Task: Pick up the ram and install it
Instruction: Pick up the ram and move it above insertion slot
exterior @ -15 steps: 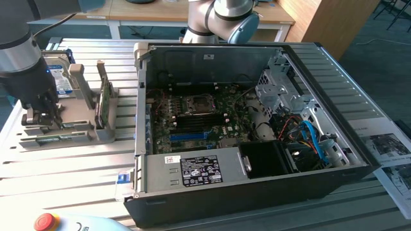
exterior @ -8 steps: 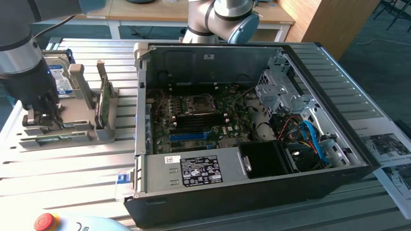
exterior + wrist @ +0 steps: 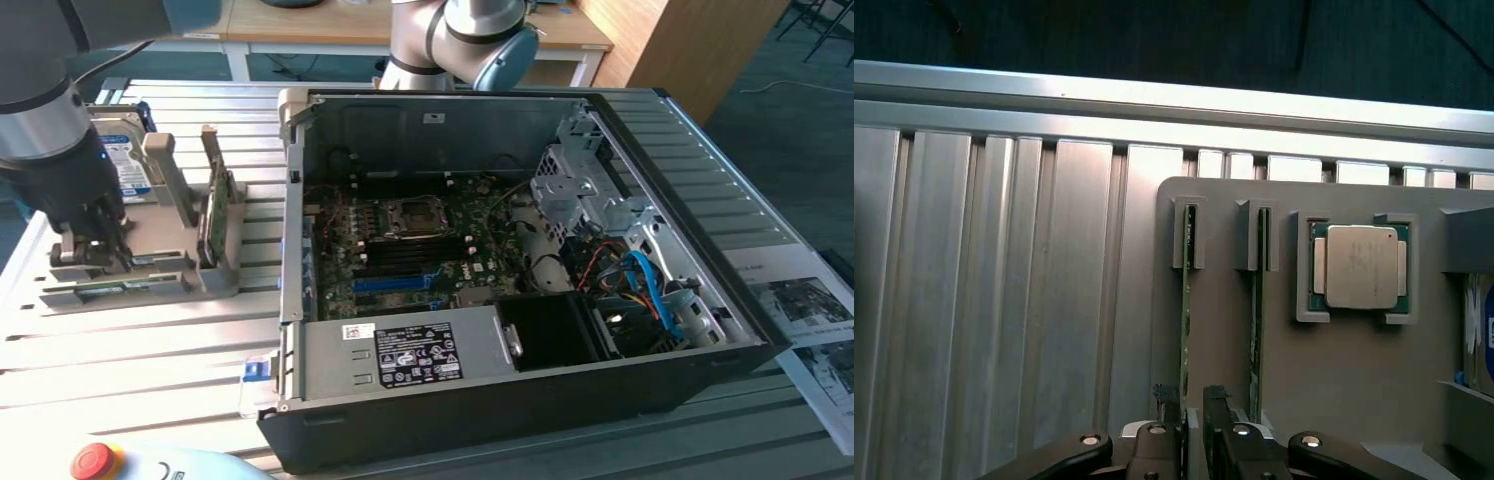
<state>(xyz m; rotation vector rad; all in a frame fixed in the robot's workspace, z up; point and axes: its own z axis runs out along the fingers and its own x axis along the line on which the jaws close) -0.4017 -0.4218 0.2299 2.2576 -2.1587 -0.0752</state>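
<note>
Two thin green ram sticks stand on edge in slots of a grey holder (image 3: 1334, 370). My gripper (image 3: 1190, 402) is down over the first ram stick (image 3: 1187, 300), open, with one dark fingertip on each side of its near end. There is still a gap beside the stick. The second ram stick (image 3: 1257, 300) stands parallel, just beside it. In the exterior view the gripper (image 3: 88, 255) hangs over the same holder (image 3: 160, 285) on the exterior view's left, beside the open computer case (image 3: 521, 400) with its motherboard (image 3: 400, 250).
A processor chip (image 3: 1357, 265) lies in a pocket of the holder beside the sticks. A blue-labelled hard drive (image 3: 130, 165) and a larger green card on edge (image 3: 214, 215) stand in the holder. A red stop button (image 3: 94, 460) sits at the table's front. Papers (image 3: 814, 320) lie at the right.
</note>
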